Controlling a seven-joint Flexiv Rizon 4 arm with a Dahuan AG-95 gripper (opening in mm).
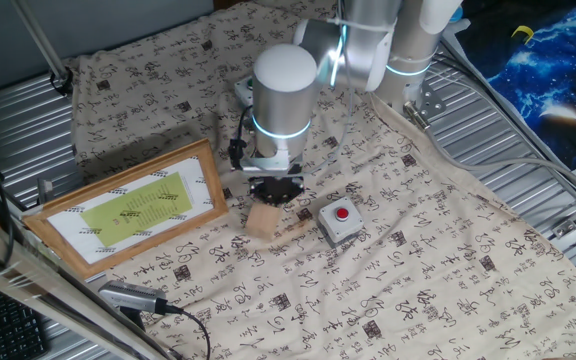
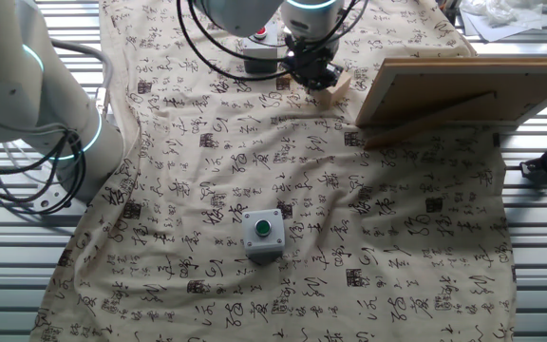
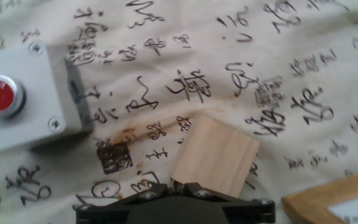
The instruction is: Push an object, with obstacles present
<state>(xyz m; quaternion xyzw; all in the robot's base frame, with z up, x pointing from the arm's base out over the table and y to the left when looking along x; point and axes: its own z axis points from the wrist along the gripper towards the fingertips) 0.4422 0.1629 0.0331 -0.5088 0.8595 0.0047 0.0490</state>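
tool (image 3: 178,186) with fingers together touching the near edge of wooden block (image 3: 215,155), block at its 12 o'clock, red-button box (image 3: 23,99) at 10 o'clock, picture frame (image 3: 334,202) corner at 3 o'clock

Arm (image 1: 286,95) vertical, jaws closed, low.
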